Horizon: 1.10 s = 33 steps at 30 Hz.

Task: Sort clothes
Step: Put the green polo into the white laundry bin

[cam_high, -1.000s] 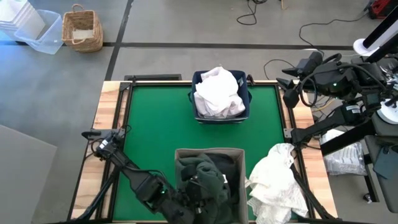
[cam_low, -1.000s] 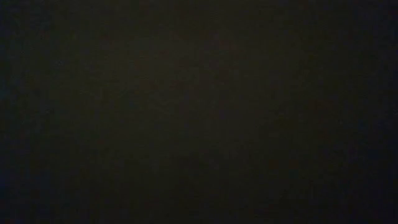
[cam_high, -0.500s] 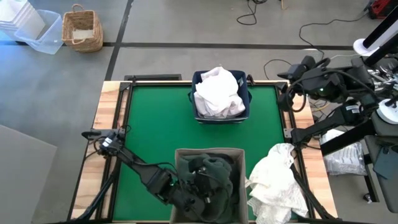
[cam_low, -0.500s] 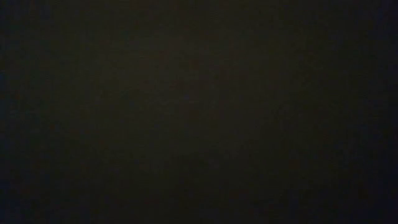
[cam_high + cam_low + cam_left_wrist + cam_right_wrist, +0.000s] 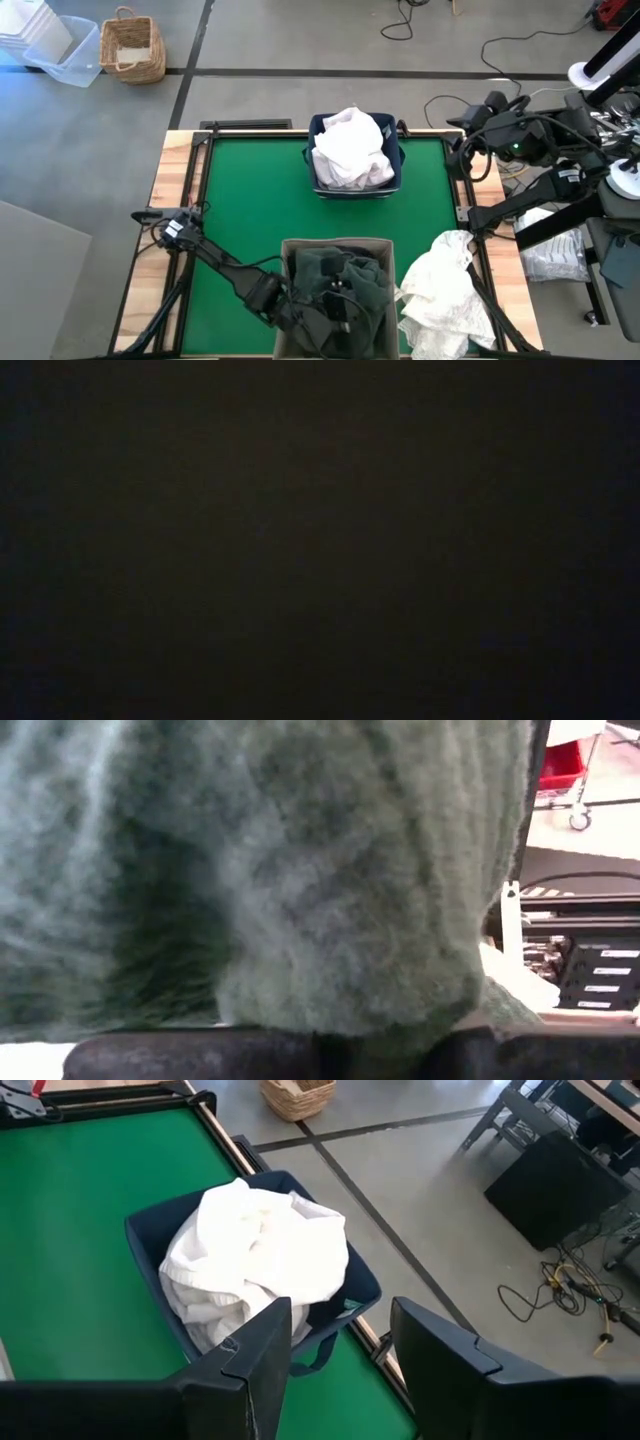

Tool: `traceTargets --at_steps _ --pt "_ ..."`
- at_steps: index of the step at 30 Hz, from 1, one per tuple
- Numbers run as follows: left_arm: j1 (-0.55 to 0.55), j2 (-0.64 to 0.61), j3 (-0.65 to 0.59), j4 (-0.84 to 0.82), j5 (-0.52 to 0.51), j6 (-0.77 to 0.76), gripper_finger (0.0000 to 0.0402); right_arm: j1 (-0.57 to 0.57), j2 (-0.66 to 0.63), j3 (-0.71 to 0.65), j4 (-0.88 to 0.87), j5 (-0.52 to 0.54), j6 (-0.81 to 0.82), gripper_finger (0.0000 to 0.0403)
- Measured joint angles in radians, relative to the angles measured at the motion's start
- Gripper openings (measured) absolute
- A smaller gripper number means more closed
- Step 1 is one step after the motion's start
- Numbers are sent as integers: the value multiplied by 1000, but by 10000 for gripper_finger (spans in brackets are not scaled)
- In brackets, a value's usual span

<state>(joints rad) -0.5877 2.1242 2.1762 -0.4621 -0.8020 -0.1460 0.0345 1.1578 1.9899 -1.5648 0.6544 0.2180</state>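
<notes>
Dark green clothes (image 5: 345, 285) fill the beige fabric bin (image 5: 383, 248) at the near edge of the green desk (image 5: 250, 210), and the left hand (image 5: 335, 310) is up above them, closed tight on the fuzzy dark green garment (image 5: 300, 870) that fills its wrist view. White clothes (image 5: 350, 148) are heaped in the navy blue bin (image 5: 397, 150) at the far edge, and another white garment (image 5: 445, 290) lies crumpled on the desk just right of the beige bin. Off the desk's far right corner the right hand (image 5: 340, 1345) hangs with its fingers (image 5: 250, 1355) apart and nothing between them, facing the blue bin.
</notes>
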Motion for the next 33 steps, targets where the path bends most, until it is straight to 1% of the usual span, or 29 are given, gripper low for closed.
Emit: traceTargets --at_steps 6,12,16,21,24,29,33 --pt "-4 0 -53 -5 11 -22 18 0 -11 -6 2 0 4 157" --pt "-11 -1 -95 -25 104 -23 18 0 -12 -8 3 0 7 151" --pt "-11 -11 -100 -121 151 -54 18 0 -11 -9 4 0 7 155" --pt "-10 -13 -49 -323 166 -213 18 0 -11 -17 6 0 10 164" --pt "-10 -13 -12 -413 168 -274 18 0 -11 -18 7 0 11 167" --pt "-12 -15 4 -467 211 -292 18 0 -11 -27 7 0 10 161" --pt "2 -11 -15 -449 218 -291 18 0 -10 -33 7 0 10 155"
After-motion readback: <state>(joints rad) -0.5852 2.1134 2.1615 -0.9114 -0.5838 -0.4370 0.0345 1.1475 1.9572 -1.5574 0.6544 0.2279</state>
